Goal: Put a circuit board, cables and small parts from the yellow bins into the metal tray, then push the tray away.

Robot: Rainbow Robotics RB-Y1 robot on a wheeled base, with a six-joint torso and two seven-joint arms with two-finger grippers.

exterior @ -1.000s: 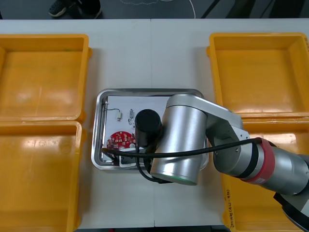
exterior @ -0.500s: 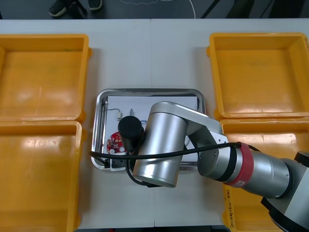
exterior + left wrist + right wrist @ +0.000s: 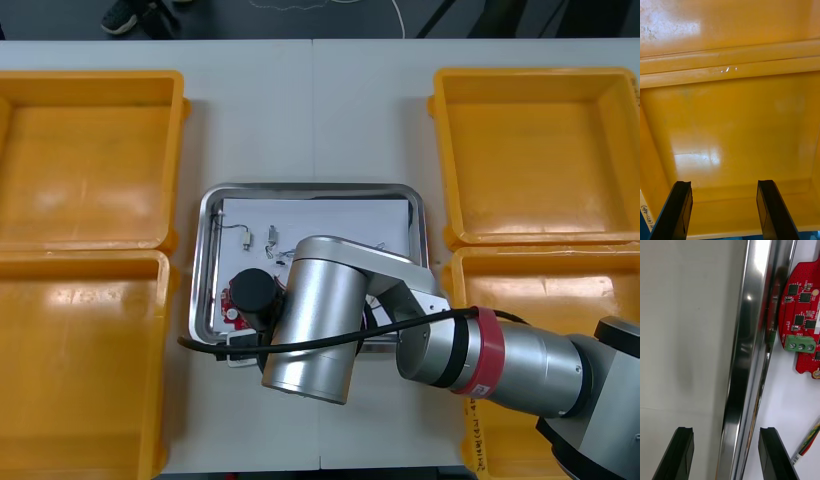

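Right gripper [image 3: 726,431], at the near rim of the metal tray [image 3: 748,333]: fingers released and spread, nothing between them but the rim. One finger hangs over the bare table [image 3: 681,333], the other over the tray's white lining. Judgement: straddling the near rim like this sets the gripper up to bear on the tray wall, so the step in hand looks like the push, not another pick. Front view: the right arm [image 3: 310,320] reaches across from its own side and covers the tray's near half.

Just inside the rim: circuit board [image 3: 803,322], lying flat on the lining. It is red and round-edged, with black chips and a green three-screw terminal block on the side toward the rim. It sits close to the wall; contact cannot be judged.

By the inner finger: the end of a red and yellow cable [image 3: 808,440].

Farther in: small metal parts [image 3: 272,238] scattered on the lining, apart from the board.

The four yellow bins [image 3: 80,370] look empty, so loading seems done.

Left gripper [image 3: 724,183]: parked over a bare yellow bin, fingers apart, holding nothing.
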